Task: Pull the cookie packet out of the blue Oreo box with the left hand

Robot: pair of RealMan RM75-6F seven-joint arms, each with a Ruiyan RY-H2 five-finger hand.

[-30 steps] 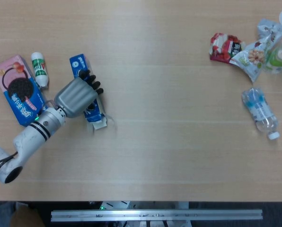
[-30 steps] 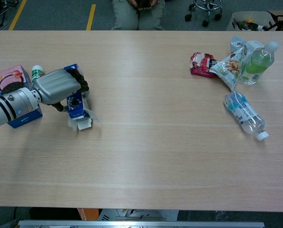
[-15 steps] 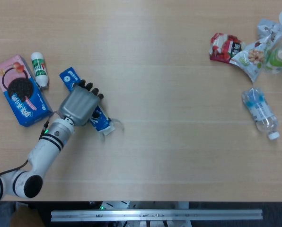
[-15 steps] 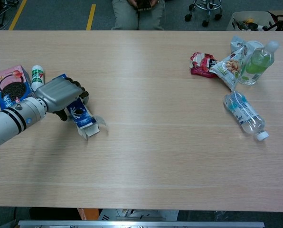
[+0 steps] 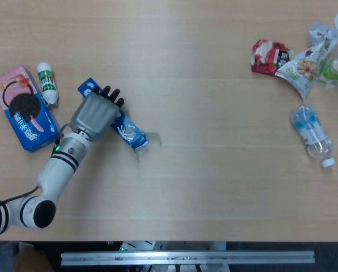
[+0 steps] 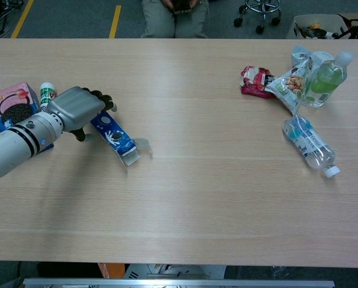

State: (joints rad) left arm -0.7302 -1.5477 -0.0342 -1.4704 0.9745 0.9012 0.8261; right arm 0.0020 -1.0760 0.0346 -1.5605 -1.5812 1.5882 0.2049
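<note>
The blue Oreo box lies flat on the table at the left, slanting from upper left to lower right. Its open end with loose flaps points to the lower right. My left hand lies over the box's upper-left half, dark fingers curled over its far edge, holding it. In the chest view the same hand covers the box at its closed end. No cookie packet shows at the opening. My right hand is in neither view.
A pink and blue Oreo box and a small white bottle lie just left of my hand. At the far right are a red snack packet, a nut bag, a green bottle and a lying water bottle.
The blue box has turned under my left hand from near upright to slanted, and its open end has slid to the right. The forearm has swung lower.
</note>
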